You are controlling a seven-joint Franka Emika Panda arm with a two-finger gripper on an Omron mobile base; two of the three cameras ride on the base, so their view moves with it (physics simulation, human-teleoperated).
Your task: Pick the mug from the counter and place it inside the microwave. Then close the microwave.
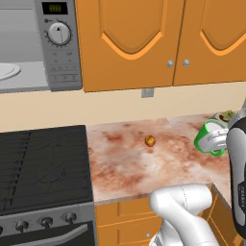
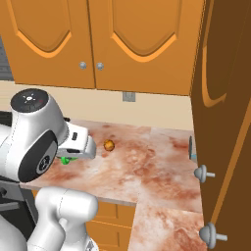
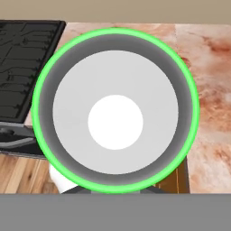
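Note:
The bright green mug (image 1: 207, 137) hangs tilted above the right end of the marbled counter (image 1: 129, 163), with my gripper (image 1: 217, 140) shut on it. From the right base view, a sliver of the green mug (image 2: 66, 160) peeks out under my white hand, above the counter (image 2: 147, 162). The hand view looks straight into the mug (image 3: 115, 113): a green rim around a white inside, with the counter (image 3: 212, 67) behind. At the upper left sits the grey microwave (image 1: 62, 62), its cavity open and its white turntable plate (image 1: 7, 71) in sight.
A black stove top (image 1: 43, 163) lies left of the counter, below the microwave. A small orange-brown lump (image 1: 150, 141) (image 2: 109, 145) rests mid-counter. Orange wall cabinets (image 1: 129, 43) hang above. A tall orange cabinet side with knobs (image 2: 220, 122) stands close on the right.

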